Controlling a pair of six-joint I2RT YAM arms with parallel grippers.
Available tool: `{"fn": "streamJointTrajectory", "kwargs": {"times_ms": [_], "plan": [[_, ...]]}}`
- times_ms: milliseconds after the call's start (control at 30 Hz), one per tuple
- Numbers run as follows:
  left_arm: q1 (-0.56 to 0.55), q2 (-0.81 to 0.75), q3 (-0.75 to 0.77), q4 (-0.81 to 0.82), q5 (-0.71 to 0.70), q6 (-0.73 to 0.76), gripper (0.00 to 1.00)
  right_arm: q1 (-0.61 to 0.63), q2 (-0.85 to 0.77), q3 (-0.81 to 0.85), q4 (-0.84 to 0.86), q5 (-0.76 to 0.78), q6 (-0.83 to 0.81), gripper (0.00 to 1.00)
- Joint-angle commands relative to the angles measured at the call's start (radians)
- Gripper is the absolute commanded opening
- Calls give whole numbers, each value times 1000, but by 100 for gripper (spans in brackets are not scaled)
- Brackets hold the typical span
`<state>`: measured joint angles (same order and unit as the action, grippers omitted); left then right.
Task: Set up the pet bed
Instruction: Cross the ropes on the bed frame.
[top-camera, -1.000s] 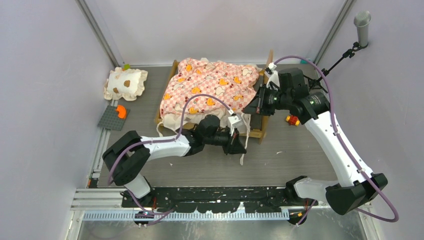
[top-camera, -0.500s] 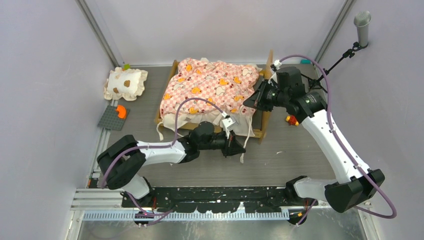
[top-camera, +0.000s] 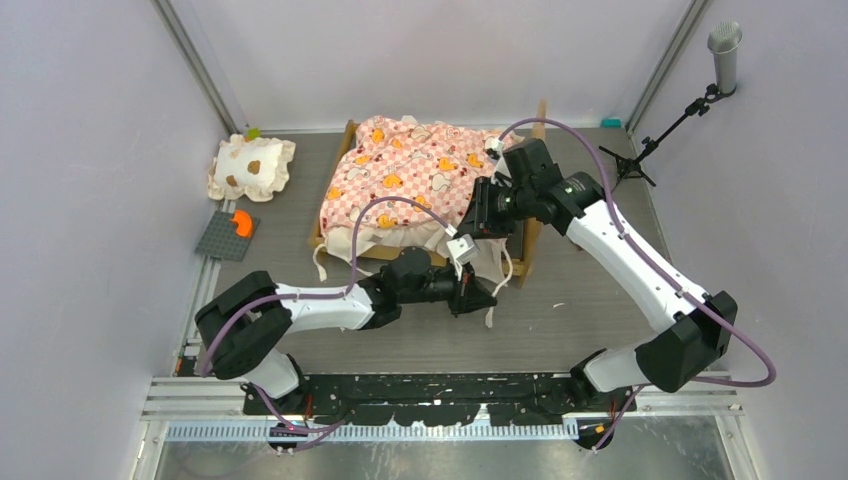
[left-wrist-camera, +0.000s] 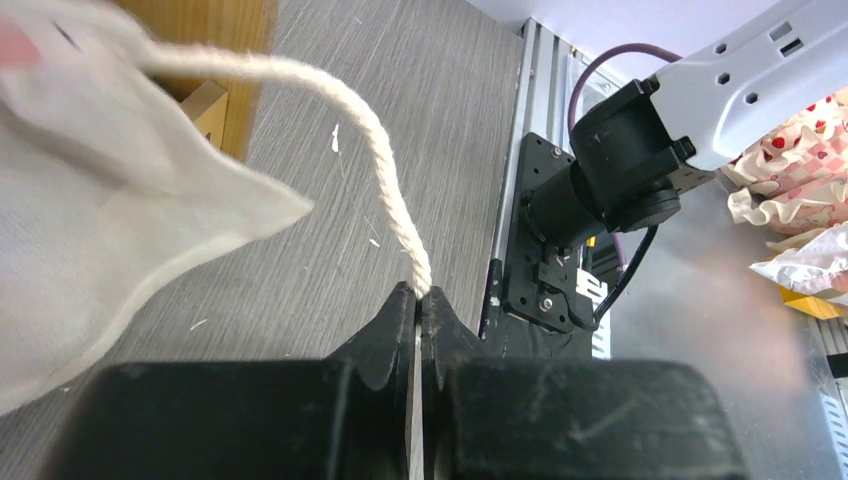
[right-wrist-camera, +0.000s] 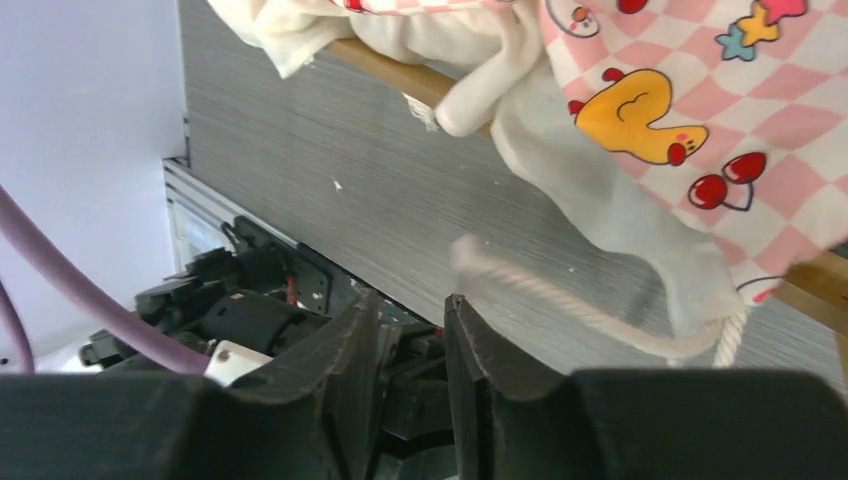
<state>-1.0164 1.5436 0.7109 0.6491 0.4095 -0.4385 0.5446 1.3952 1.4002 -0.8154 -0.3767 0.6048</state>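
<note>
Just in front of the pet bed (top-camera: 415, 175), on its near side, the left gripper (left-wrist-camera: 418, 300) was seen low over the table (top-camera: 420, 335). Its jaws were shut tight on a thin white string (left-wrist-camera: 385, 215), and the string was pulled out from a cream cloth corner (left-wrist-camera: 120, 200) that hung off the bed. A little farther back, at the bed's near right corner, the right gripper (right-wrist-camera: 412, 310) was held beside the wooden rail (right-wrist-camera: 385, 62). Its jaws were parted only a little, and nothing was seen between them. A second string (right-wrist-camera: 560, 305) was seen lying loose just past its tips, under the hanging cloth. The bed itself was set in the middle of the table, and its pink checked mattress (top-camera: 430, 165) was heaped on top, bunched up and not flat, with cream ruffle spilled over the near rail. Far off to the left of the bed, a small spotted pillow (top-camera: 252, 168) was left alone. It was judged that the strings were being handled so that the mattress could be fixed down. If the held string were pulled too hard, the mattress could be dragged off the bed, or the light bed could be slid or tipped. If the loose string were missed by the right jaws, cloth could be pinched by mistake. The two arms were close, so they could be bumped together.
</note>
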Motion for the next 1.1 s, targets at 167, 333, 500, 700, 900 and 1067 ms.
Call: {"fn": "streamJointTrajectory", "kwargs": {"times_ms": [167,333,500,700,900,1067], "plan": [[-11,3,48,49,-2,-5,0,19,-55,121,-165,196,-97,49],[-11,6,54,52,-4,-8,0,19,-103,138,-239,323,-110,51],[-11,2,59,54,0,-11,0,19,-185,30,-266,440,-86,50],[-11,6,56,55,5,-8,0,18,-244,-89,-251,468,-28,51],[-11,12,50,63,1,-6,0,19,-280,-200,-185,393,36,52],[-11,14,47,69,-2,-3,0,19,-286,-270,-151,350,63,52]]}}
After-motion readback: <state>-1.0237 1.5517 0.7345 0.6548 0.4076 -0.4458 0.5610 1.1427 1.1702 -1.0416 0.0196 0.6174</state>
